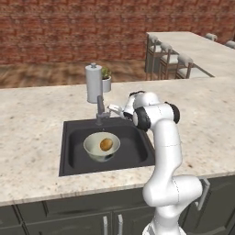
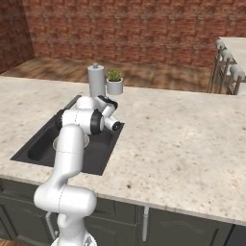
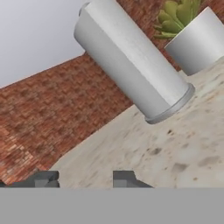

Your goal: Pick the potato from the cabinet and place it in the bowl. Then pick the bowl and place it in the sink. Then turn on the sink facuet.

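Note:
The bowl (image 1: 94, 148) stands inside the black sink (image 1: 73, 151), and the tan potato (image 1: 106, 144) lies in it. At the sink's back edge rises the grey sink facuet (image 1: 100, 111). My gripper (image 1: 114, 109) hovers just right of the faucet's top, pointing toward it. In the hand view the two fingertips (image 3: 41, 179) stand apart with nothing between them, so the gripper (image 3: 83, 180) is open. In the right base view my arm covers most of the bowl (image 2: 56, 142) in the sink (image 2: 33, 144). The cabinet is in view.
A pale cylindrical paper-towel holder (image 1: 93, 82) and a small potted plant (image 1: 106, 79) stand right behind the faucet; both loom close in the hand view, the holder (image 3: 131, 65) and the pot (image 3: 192, 43). Speckled counter (image 1: 27, 133) surrounds the sink. Stools (image 1: 170, 57) line a far counter.

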